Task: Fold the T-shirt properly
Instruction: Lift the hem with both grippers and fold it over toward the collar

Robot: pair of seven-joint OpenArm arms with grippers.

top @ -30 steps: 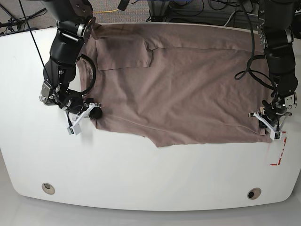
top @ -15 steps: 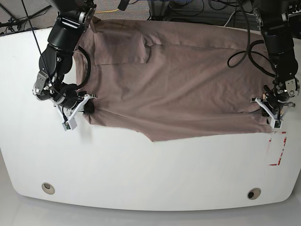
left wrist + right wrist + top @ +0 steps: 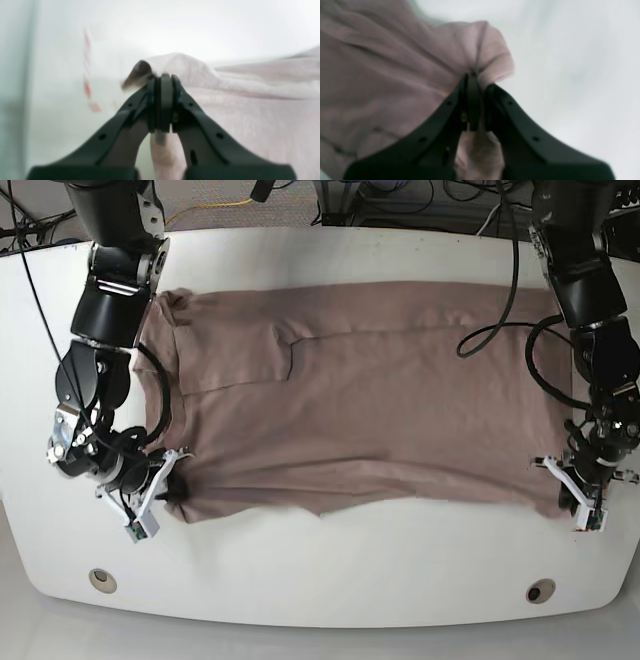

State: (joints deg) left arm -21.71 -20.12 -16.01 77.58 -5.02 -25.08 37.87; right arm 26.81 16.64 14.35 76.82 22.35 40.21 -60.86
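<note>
White table [image 3: 320, 560] carries the mauve-brown T-shirt [image 3: 370, 400], spread across its middle with the near edge lifted off the table by both grippers. Bare tabletop runs along the near side in front of the shirt's uneven near hem, with narrower bare margins at both ends. At the shirt's near corner on the base view's right, the left gripper [image 3: 161, 82] is clamped on a pinch of fabric. At the opposite near corner, the right gripper [image 3: 476, 77] is likewise closed on bunched cloth.
</note>
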